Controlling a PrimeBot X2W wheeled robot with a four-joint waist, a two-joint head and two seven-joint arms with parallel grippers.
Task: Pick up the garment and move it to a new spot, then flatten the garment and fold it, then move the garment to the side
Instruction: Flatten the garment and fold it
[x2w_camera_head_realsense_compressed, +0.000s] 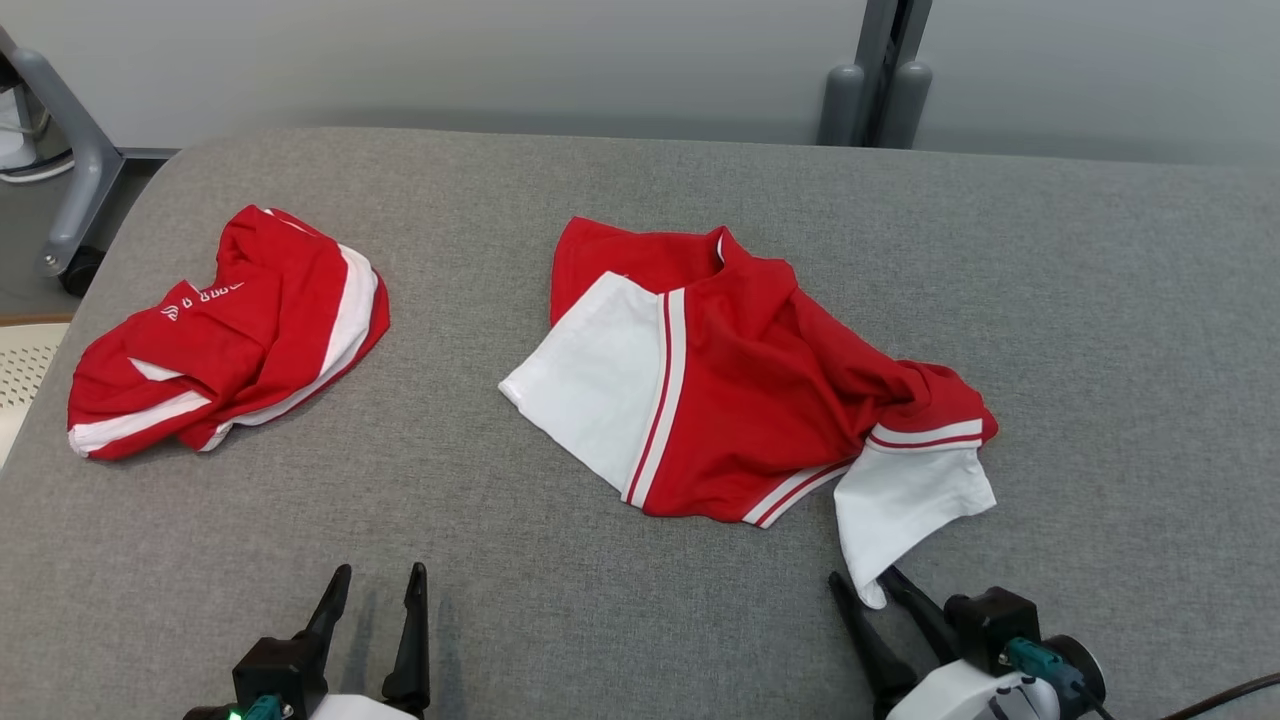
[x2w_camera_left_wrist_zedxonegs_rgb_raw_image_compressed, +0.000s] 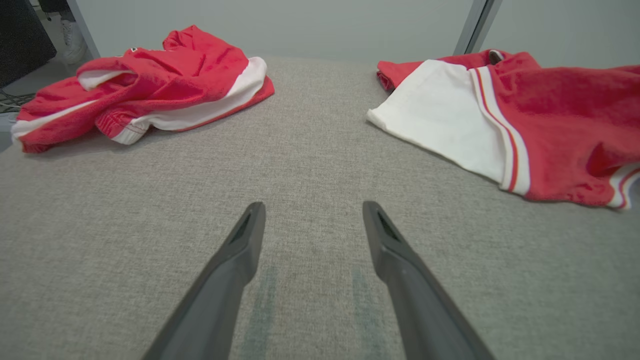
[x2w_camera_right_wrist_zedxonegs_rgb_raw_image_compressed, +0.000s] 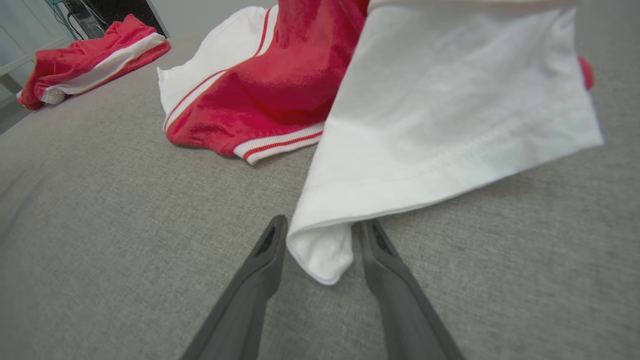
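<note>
A red and white garment (x2w_camera_head_realsense_compressed: 740, 400) lies crumpled at the middle of the grey fabric surface (x2w_camera_head_realsense_compressed: 600, 620). Its white sleeve (x2w_camera_head_realsense_compressed: 905, 500) trails toward the near right. My right gripper (x2w_camera_head_realsense_compressed: 862, 578) is open, its fingers low on the surface on either side of the sleeve's corner. In the right wrist view that corner of the sleeve (x2w_camera_right_wrist_zedxonegs_rgb_raw_image_compressed: 320, 250) hangs between the two fingers of my right gripper (x2w_camera_right_wrist_zedxonegs_rgb_raw_image_compressed: 323, 222) without being pinched. My left gripper (x2w_camera_head_realsense_compressed: 380, 570) stands open over bare fabric at the near left. It holds nothing in the left wrist view (x2w_camera_left_wrist_zedxonegs_rgb_raw_image_compressed: 313, 205), and the garment (x2w_camera_left_wrist_zedxonegs_rgb_raw_image_compressed: 540, 100) lies to its right.
A second red and white garment (x2w_camera_head_realsense_compressed: 240, 330) lies bunched at the far left, near the surface's left edge. A grey metal stand leg (x2w_camera_head_realsense_compressed: 80, 190) is beyond the far left corner. A grey post (x2w_camera_head_realsense_compressed: 880, 90) stands behind the far edge.
</note>
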